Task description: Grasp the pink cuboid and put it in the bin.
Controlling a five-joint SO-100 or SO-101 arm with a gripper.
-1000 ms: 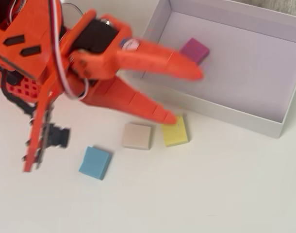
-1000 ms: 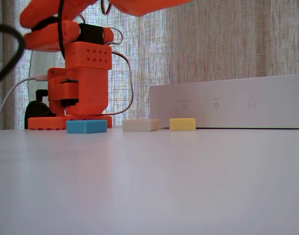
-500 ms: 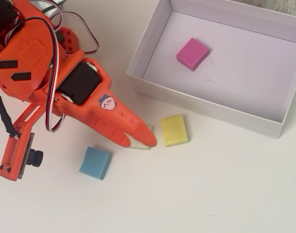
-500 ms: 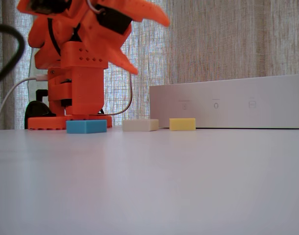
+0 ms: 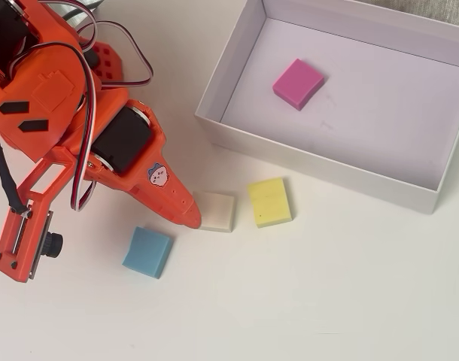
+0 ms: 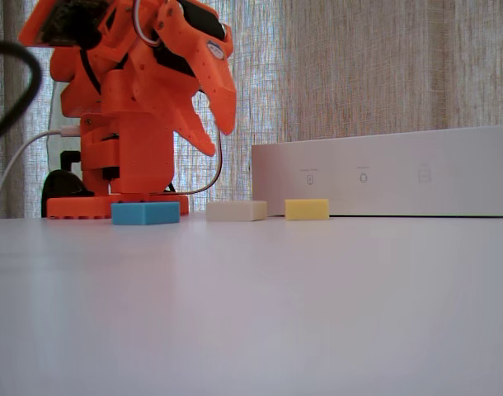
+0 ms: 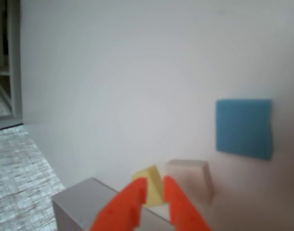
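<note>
The pink cuboid (image 5: 298, 83) lies flat on the floor of the white bin (image 5: 312, 162), near its upper left corner in the overhead view. In the fixed view the bin (image 6: 383, 173) stands at the right and its wall hides the cuboid. My orange gripper (image 5: 193, 218) hangs above the table outside the bin, its tip over the left edge of a cream block (image 5: 217, 211). In the fixed view the gripper (image 6: 218, 140) is raised, well above the blocks. In the wrist view the gripper (image 7: 154, 182) shows a narrow gap between its fingertips and holds nothing.
A blue block (image 5: 147, 252), the cream block and a yellow block (image 5: 269, 201) lie on the white table in front of the bin. The arm's orange base (image 6: 119, 202) stands at the left, behind the blue block (image 6: 145, 213). A curtain hangs behind.
</note>
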